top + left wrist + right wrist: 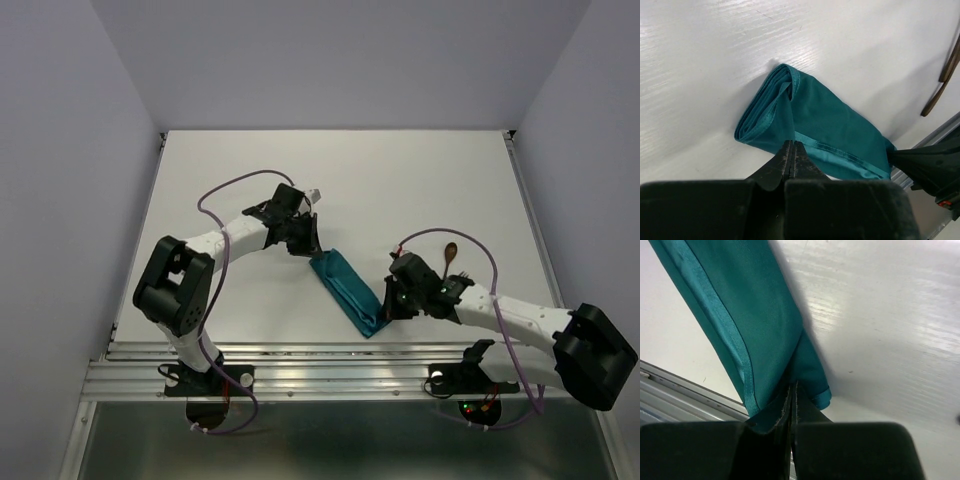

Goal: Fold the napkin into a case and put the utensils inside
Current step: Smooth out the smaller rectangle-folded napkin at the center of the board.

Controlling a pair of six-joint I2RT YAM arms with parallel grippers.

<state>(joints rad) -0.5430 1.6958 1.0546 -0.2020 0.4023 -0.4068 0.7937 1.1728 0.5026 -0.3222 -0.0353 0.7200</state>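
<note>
The napkin [347,290] lies as a narrow teal strip, the case, running diagonally across the table near its front edge. My left gripper [308,250] is at the strip's far left end, jaws shut on the hemmed upper layer [830,120] at the tips [792,144]. My right gripper [385,312] is at the near right end, shut on the corner of the cloth [750,305], which drapes over one finger [794,385]. The reddish-brown utensils [946,67] lie beyond the right arm; a spoon bowl [450,250] shows, the rest is hidden by the arm.
The metal rail [300,365] along the table's front edge runs just below the napkin's near end [680,390]. The white tabletop [400,180] stretches behind both arms. Grey walls enclose the table on three sides.
</note>
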